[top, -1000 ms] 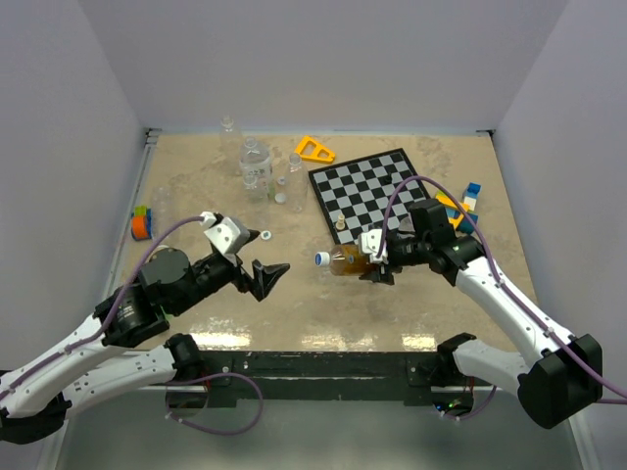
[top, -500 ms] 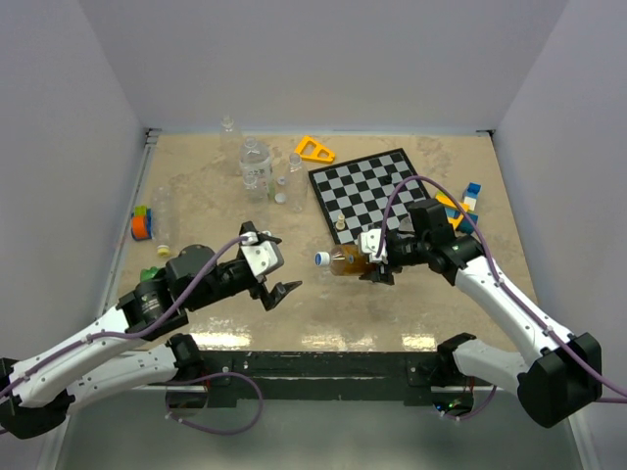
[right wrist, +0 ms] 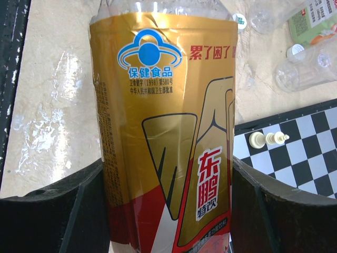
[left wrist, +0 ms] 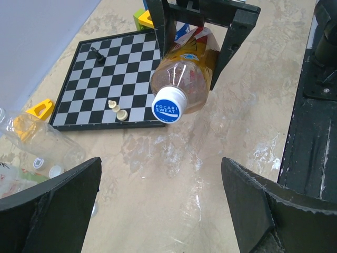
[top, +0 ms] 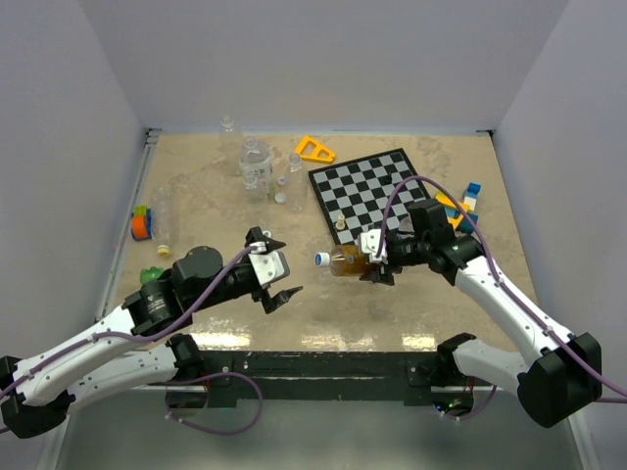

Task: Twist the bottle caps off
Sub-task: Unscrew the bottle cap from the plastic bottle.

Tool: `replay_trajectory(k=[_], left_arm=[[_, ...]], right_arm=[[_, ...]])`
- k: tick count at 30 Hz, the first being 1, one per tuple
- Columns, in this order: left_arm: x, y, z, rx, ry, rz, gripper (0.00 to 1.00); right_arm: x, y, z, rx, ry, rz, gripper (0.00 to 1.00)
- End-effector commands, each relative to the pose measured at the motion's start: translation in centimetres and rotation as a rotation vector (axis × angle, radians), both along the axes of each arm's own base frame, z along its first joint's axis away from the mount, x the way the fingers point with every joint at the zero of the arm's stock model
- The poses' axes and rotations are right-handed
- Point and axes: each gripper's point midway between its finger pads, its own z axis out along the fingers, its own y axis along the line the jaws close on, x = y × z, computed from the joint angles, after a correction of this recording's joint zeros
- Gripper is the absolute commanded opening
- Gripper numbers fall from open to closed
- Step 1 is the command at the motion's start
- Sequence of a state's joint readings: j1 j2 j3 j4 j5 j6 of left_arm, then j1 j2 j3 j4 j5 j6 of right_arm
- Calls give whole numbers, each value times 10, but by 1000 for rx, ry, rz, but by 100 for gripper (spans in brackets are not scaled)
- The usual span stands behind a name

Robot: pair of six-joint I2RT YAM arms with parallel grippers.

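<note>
My right gripper (top: 376,260) is shut on an amber-brown bottle (top: 349,260) with a gold and red label (right wrist: 163,132). It holds the bottle level above the table, neck pointing left. The bottle's blue and white cap (top: 321,258) is on the neck and faces my left gripper (top: 281,268). That gripper stands open a short way left of the cap, with nothing between its fingers. In the left wrist view the cap (left wrist: 169,105) sits up the middle, beyond my open left gripper (left wrist: 160,168). In the right wrist view the label fills the gap of my right gripper (right wrist: 166,176).
A chessboard (top: 377,191) with a few pieces lies behind the held bottle. Clear bottles (top: 255,166) and loose white caps (top: 281,197) stand at the back left. A clear bottle (top: 162,211) and a small green thing (top: 153,276) lie at the left. Coloured blocks (top: 470,196) sit at the right.
My left arm has swung its open gripper right and turned it to face the cap. The right arm and the bottle have not moved.
</note>
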State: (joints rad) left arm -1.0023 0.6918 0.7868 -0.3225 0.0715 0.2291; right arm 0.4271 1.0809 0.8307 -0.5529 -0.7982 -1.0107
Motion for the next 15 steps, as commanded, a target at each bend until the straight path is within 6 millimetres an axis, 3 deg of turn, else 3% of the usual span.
replay_trajectory(k=[1,15], left_arm=[[2,-3,7,-22,-40,-11,100],[-4,-1,16,-6,-139,-74,100]], right_arm=[[0,2,3,7,-13,9,6],[0,2,2,6,-11,12,6]])
